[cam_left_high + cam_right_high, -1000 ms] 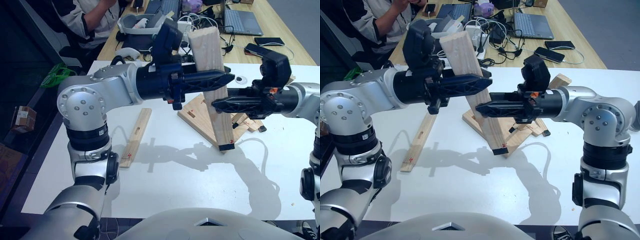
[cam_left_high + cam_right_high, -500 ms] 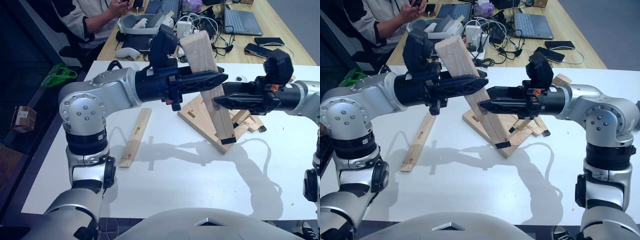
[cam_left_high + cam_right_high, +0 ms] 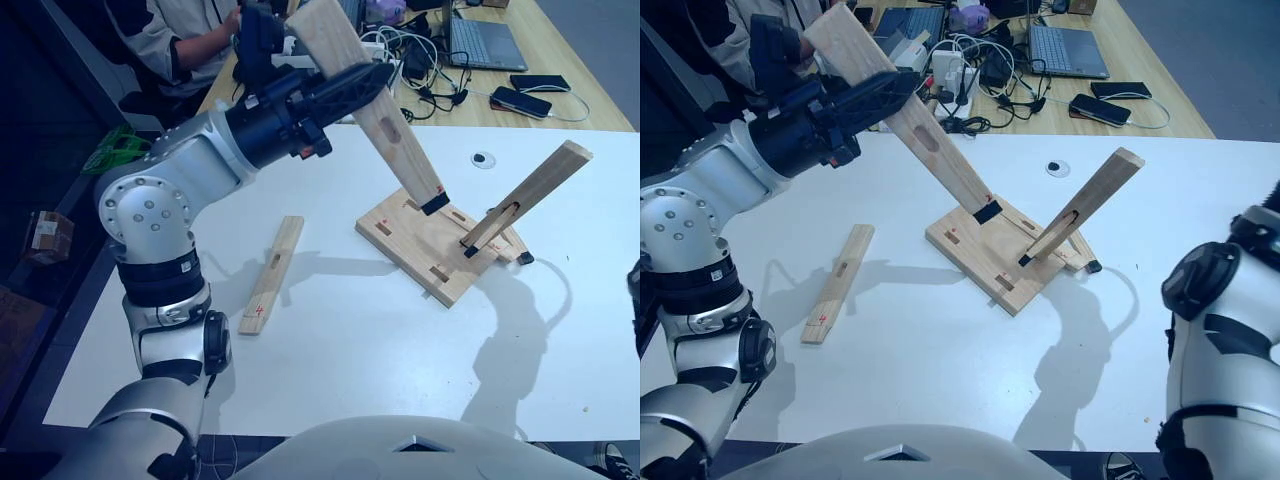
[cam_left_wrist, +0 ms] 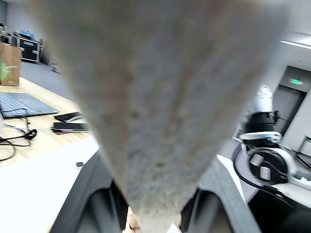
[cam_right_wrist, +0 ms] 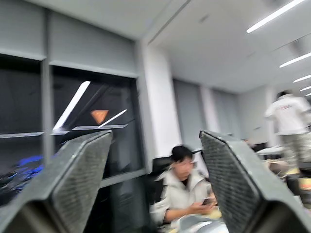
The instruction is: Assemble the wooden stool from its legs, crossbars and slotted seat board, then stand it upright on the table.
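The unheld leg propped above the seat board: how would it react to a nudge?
Likely topples: the leg is held up above the board only by a crossbar. Probably stiff, being solid wood. The flat board should slide rather than tip.

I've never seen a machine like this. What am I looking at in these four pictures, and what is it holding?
This is a humanoid robot with two arms, each ending in a two-fingered tool. The two wide pictures come from cameras in its head, looking down over a white table. The other two come from cameras on its wrists. The left tool grips a wooden leg, tilted, its dark-capped lower end in the air above the seat board lying flat. A second leg is held up above that board by a crossbar. A slotted wooden piece lies apart on the table. The right tool is open and empty, pointing into the room.
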Action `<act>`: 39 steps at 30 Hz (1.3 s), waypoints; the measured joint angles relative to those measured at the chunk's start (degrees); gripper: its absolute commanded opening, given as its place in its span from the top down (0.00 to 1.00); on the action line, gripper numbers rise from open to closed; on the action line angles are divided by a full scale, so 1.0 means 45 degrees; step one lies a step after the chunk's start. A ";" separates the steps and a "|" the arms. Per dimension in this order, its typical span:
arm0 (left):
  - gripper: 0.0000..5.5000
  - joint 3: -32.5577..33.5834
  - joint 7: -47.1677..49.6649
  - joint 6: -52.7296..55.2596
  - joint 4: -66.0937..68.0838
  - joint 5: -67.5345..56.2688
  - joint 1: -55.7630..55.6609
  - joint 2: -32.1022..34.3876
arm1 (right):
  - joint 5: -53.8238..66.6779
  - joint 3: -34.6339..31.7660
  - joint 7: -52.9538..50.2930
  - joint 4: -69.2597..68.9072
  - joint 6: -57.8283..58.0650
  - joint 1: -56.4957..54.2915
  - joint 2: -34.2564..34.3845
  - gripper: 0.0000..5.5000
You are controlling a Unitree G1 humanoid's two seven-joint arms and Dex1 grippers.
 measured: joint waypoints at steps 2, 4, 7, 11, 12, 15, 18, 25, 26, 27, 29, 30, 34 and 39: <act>0.81 -0.0094 0.0571 -0.0303 0.0055 0.0792 0.0044 0.0009 | -0.0972 -0.0034 -0.0005 0.0799 -0.0427 0.0508 -0.0734 0.39; 0.81 -0.0792 0.0814 -0.0491 -0.0018 0.2154 0.0590 0.0360 | -0.1940 0.0168 0.0502 0.1197 -0.0468 0.2157 -0.1425 0.39; 0.81 -0.1821 0.0675 -0.0654 -0.0414 0.3626 0.1666 0.1088 | -0.3115 0.0748 0.2252 0.1393 -0.0442 0.5105 -0.2522 0.39; 0.81 -0.2331 0.0514 -0.0894 -0.0642 0.4743 0.2339 0.1269 | -0.4087 0.1232 0.4873 0.0506 -0.0266 0.9215 -0.3855 0.39; 0.81 -0.2413 0.0503 -0.0975 -0.0699 0.4984 0.2444 0.1257 | -0.4091 0.1354 0.5811 -0.0157 -0.0073 1.0482 -0.4103 0.39; 0.81 -0.2600 0.0489 -0.1163 -0.0770 0.5421 0.2645 0.1149 | -0.4199 0.1781 0.7548 -0.1911 0.0129 1.3224 -0.4371 0.39; 0.81 -0.2778 0.0476 -0.1261 -0.0755 0.5940 0.2667 0.1138 | -0.4265 0.2375 0.8655 -0.4470 0.0182 1.5292 -0.4554 0.39; 0.81 -0.3272 0.0184 -0.1272 -0.0700 0.6818 0.2571 0.1095 | -0.3626 0.5452 0.7751 -0.9635 0.1284 1.5938 -0.2981 0.39; 0.81 -0.3263 0.0159 -0.1255 -0.0701 0.6851 0.2499 0.1098 | -0.3715 0.5855 0.7542 -0.9807 0.1302 1.5800 -0.2835 0.39; 0.81 -0.3251 0.0120 -0.1212 -0.0706 0.6870 0.2461 0.1103 | -0.3939 0.6168 0.7413 -0.9856 0.1295 1.5578 -0.2777 0.39; 0.81 -0.3246 -0.0039 -0.1082 -0.0717 0.6883 0.2388 0.1116 | -0.4459 0.6963 0.7209 -0.9955 0.1109 1.5193 -0.2577 0.39; 0.81 -0.3244 -0.0070 -0.0989 -0.0720 0.6897 0.2348 0.1130 | -0.4695 0.7305 0.7191 -0.9981 0.1025 1.5069 -0.2561 0.39; 0.81 -0.3223 -0.0214 -0.0707 -0.0763 0.6956 0.2293 0.1174 | -0.5614 0.8331 0.7038 -1.0162 0.0662 1.4710 -0.2621 0.39; 0.81 -0.3209 -0.0300 -0.0592 -0.0798 0.7094 0.2148 0.1177 | -0.6334 0.9260 0.6991 -1.0366 0.0454 1.4305 -0.2517 0.39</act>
